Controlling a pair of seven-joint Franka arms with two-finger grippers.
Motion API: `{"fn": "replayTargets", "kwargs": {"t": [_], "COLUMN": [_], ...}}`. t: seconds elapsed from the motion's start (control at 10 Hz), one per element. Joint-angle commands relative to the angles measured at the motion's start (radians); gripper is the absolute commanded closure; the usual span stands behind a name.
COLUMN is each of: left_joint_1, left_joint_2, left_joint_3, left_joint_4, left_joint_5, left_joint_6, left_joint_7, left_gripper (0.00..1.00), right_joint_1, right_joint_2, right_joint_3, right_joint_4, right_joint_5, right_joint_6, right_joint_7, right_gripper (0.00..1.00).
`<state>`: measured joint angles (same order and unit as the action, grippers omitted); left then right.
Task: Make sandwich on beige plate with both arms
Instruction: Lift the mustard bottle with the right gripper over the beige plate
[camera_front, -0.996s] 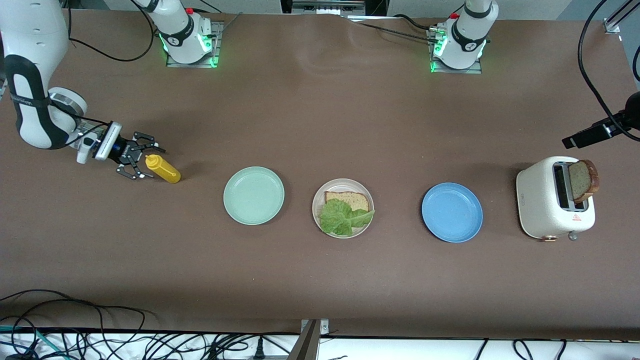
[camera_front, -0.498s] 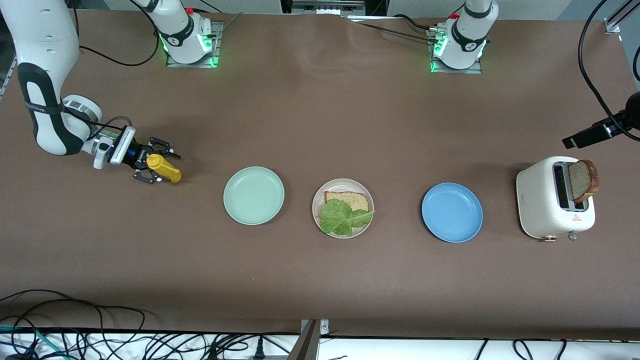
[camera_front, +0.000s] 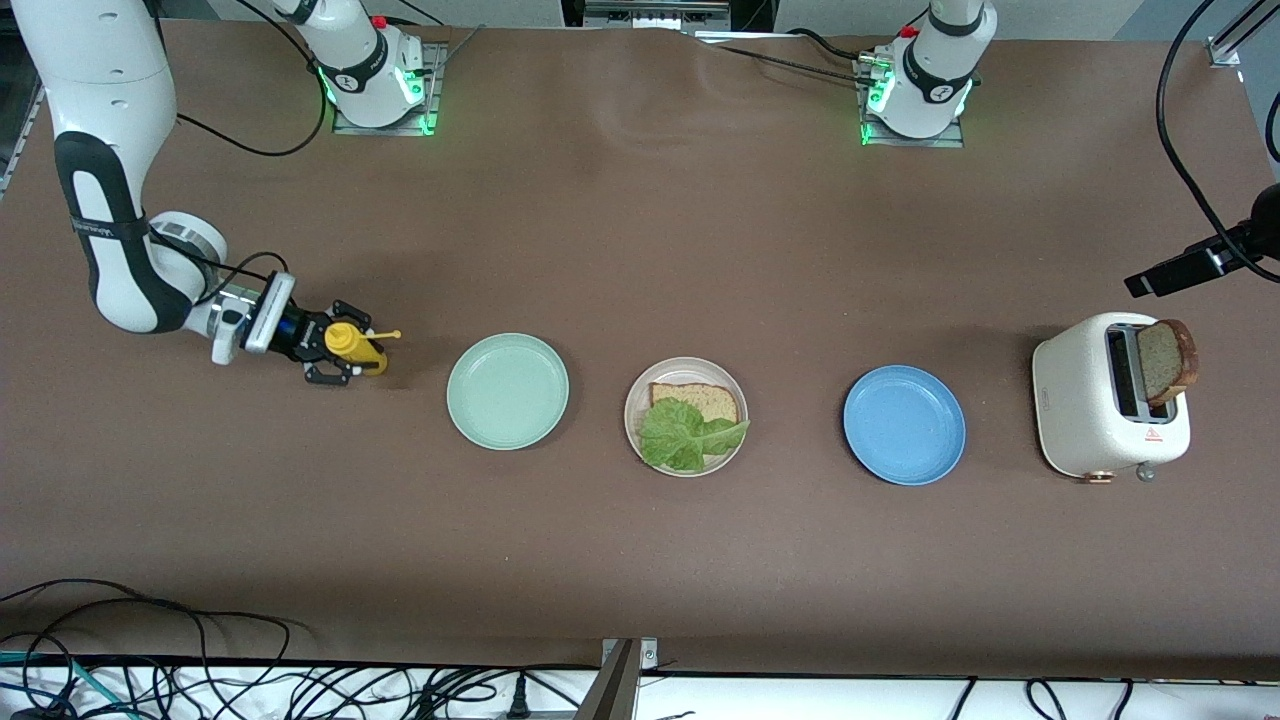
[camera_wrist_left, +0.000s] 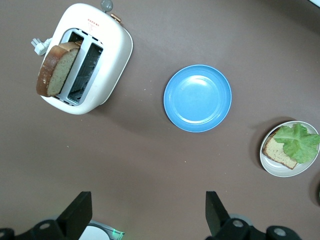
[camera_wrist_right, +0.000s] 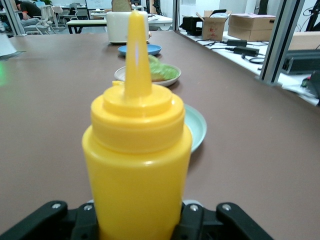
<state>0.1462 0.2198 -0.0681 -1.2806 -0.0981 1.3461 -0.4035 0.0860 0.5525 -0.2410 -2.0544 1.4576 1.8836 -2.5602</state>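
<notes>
Beige plate: it (camera_front: 686, 417) stands on the counter (camera_front: 640, 560) between the mint-green plate (camera_front: 508, 391) and the blue plate (camera_front: 904, 425). In it lie one brown bread slice (camera_front: 700, 399) and a green lettuce leaf (camera_front: 685, 434); the leaf covers the part of the slice nearer to the front camera.

Mint-green plate: nothing lies in it. It is toward my right arm's end of the counter.

Blue plate: nothing lies in it. It is toward my left arm's end, near the toaster.

Toaster: it (camera_front: 1110, 408) is white and has two slots. The second bread slice (camera_front: 1166, 360) stands in one slot and sticks out of the top; the other slot holds nothing, as the left wrist view shows.

Writing: I see a small red mark with some red letters on the side of the toaster, but I cannot read them.

Right gripper: my right gripper (camera_front: 340, 356) is closed around the yellow squeeze bottle (camera_front: 354, 346), low over the counter beside the mint-green plate. In the right wrist view the bottle (camera_wrist_right: 136, 165) stands between my fingers (camera_wrist_right: 47, 218) with its nozzle pointing toward the row of plates.

Left gripper: my left gripper (camera_wrist_left: 145, 220) hangs high over the counter with its fingers (camera_wrist_left: 76, 214) spread apart and nothing between them. This arm waits.
</notes>
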Motion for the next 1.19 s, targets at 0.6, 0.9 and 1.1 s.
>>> {"fn": "replayTargets", "kwargs": {"t": [0.6, 0.9, 1.1], "left_joint_1": [0.006, 0.007, 0.007], "left_joint_2": [0.0, 0.0, 0.0], "left_joint_3": [0.001, 0.001, 0.001], "left_joint_4": [0.007, 0.007, 0.007], "left_joint_5": [-0.029, -0.037, -0.042], "left_joint_6": [-0.001, -0.001, -0.001], "left_joint_7": [0.0, 0.0, 0.0], "left_gripper": [0.0, 0.0, 0.0], "right_joint_1": [0.153, 0.358, 0.479], "right_joint_2": [-0.126, -0.118, -0.082], "right_joint_3": [0.229, 0.226, 0.224], "right_joint_4": [0.382, 0.408, 0.418], "right_joint_5": [-0.72, -0.952, -1.247], "right_joint_6": [0.301, 0.438, 0.491], "right_joint_7": [1.138, 1.531, 1.821], "right_gripper": [1.0, 1.0, 1.0]}}
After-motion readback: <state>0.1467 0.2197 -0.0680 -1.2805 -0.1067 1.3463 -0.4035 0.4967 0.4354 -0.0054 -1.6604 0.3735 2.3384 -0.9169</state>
